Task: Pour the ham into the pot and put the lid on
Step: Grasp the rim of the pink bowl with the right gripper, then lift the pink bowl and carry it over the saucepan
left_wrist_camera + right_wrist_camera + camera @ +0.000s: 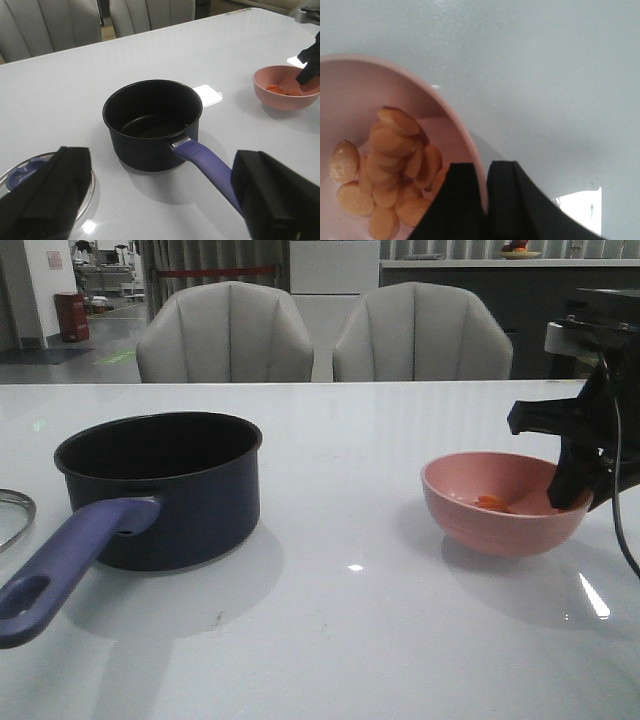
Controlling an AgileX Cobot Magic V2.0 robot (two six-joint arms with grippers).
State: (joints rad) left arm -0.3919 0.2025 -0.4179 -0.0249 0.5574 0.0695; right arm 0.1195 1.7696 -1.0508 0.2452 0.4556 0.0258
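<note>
The navy pot stands empty at the table's left, its blue-purple handle pointing to the front; it also shows in the left wrist view. The glass lid with its blue knob lies left of the pot, its rim at the front view's left edge. The pink bowl sits on the table at the right and holds several orange-pink ham pieces. My right gripper is shut on the bowl's right rim, one finger inside, one outside. My left gripper is open above the pot's handle.
Two grey chairs stand behind the table's far edge. The white tabletop stretches between the pot and the bowl. A cable hangs from the right arm beside the bowl.
</note>
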